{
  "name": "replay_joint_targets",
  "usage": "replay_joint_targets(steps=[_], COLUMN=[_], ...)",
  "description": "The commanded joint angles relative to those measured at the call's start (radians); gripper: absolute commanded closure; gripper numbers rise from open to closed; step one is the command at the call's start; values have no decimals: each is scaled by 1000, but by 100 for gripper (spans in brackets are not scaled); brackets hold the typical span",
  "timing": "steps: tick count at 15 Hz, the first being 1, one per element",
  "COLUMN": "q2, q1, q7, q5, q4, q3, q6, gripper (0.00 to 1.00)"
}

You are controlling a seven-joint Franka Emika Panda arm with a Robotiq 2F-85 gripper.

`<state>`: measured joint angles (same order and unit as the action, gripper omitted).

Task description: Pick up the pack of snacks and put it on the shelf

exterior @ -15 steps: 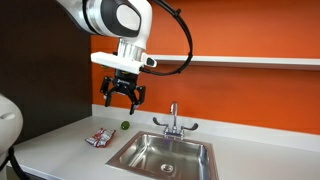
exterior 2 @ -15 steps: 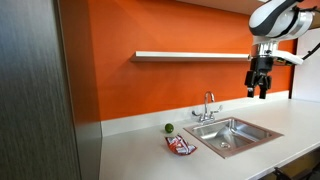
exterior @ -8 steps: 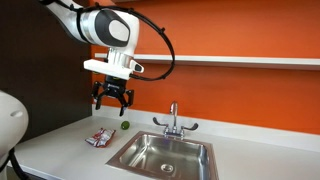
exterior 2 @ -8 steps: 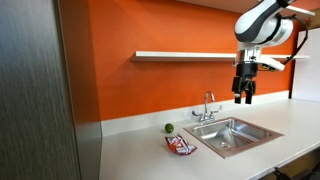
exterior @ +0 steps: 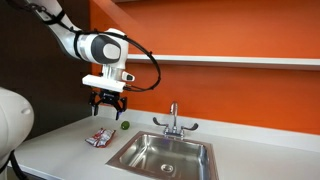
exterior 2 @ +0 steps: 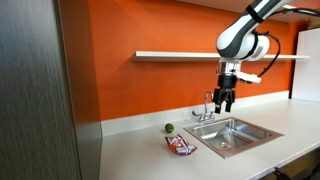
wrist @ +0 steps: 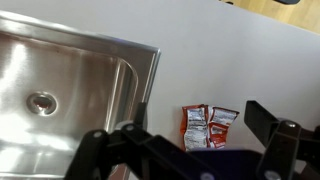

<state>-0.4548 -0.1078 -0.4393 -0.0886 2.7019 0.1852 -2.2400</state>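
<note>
since the pack of snacks (exterior: 98, 138) lies flat on the table (exterior: 55, 152) just beside the sink (exterior: 125, 147), the tool (exterior: 107, 101) hangs over that side of the sink, well above the pack, fingers spread wide and empty, likely so it can straddle the pack. a small green object (exterior: 124, 125) sits near the pack, between sink and wall. the shelf (exterior: 230, 61) above the sink is bare. grasp not yet made.
</note>
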Motion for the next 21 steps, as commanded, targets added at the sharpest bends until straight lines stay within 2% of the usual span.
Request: replay_joint_targets(steps=[1,9,15,21], q2=[128,360,490,609], q1=[-20,-43,-24,3], q7=[-12,-35,-61,-58], q5=[-50,-130,-198,-211], q4=[-25,-91,-170,-239], q3=[-27,-87,-157,-230], q6=[-106,-265,-306,-334], gripper=[0,0,0,0])
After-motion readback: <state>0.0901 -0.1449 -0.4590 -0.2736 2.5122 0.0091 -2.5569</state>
